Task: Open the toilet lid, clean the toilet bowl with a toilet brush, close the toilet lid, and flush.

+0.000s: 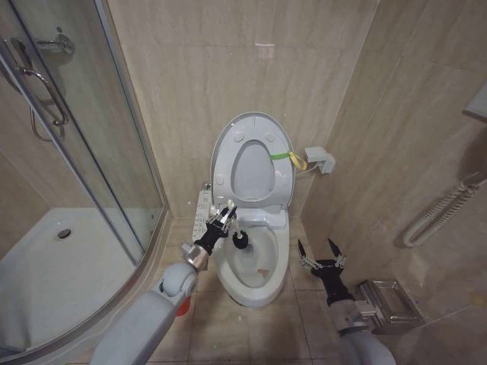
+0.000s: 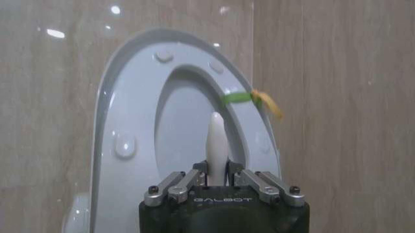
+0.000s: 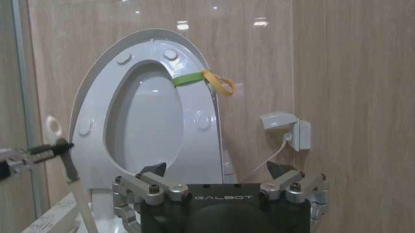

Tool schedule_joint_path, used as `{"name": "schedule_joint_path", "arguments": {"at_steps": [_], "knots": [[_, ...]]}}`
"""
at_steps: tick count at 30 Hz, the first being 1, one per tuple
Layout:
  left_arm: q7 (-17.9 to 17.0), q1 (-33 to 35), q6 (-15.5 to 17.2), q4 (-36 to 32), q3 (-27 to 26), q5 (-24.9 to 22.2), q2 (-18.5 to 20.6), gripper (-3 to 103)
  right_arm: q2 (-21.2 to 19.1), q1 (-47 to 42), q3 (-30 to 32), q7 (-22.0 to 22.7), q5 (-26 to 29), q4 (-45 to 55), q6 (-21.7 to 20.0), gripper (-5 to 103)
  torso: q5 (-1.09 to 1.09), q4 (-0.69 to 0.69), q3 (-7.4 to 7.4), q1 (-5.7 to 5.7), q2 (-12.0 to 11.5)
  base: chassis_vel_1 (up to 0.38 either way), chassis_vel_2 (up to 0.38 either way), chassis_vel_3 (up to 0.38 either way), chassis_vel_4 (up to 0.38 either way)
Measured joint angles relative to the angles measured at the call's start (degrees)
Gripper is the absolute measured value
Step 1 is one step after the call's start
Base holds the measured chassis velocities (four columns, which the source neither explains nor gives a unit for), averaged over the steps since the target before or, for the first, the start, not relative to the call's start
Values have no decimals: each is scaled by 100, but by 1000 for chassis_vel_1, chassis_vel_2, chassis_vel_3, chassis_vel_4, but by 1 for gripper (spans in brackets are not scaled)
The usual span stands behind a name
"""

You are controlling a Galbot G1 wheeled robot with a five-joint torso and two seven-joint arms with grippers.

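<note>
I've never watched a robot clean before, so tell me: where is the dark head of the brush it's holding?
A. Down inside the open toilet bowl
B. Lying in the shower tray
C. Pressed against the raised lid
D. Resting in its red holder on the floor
A: the left gripper holds the toilet brush by its handle, with the dark head down inside the toilet bowl, below the upright toilet lid.

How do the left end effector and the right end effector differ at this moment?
The left end effector is shut on the toilet brush, while the right end effector is open and holds nothing. The left one is over the toilet bowl; the right one is beside the bowl, above the floor. Both are dark with metal fingers.
</note>
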Motion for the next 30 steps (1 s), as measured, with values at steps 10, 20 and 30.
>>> {"name": "schedule_joint_path", "arguments": {"at_steps": [10, 20, 30], "knots": [[103, -473, -302, 921, 443, 96, -212, 20, 0, 0, 0, 0, 0, 0, 0, 100, 0, 0, 0, 0, 0, 0, 0, 0, 0], [272, -638, -620, 1780, 736, 233, -576, 20, 0, 0, 0, 0, 0, 0, 0, 100, 0, 0, 0, -1, 0, 0, 0, 0, 0], [577, -745, -923, 2559, 849, 308, -765, 20, 0, 0, 0, 0, 0, 0, 0, 100, 0, 0, 0, -1, 0, 0, 0, 0, 0]]}}
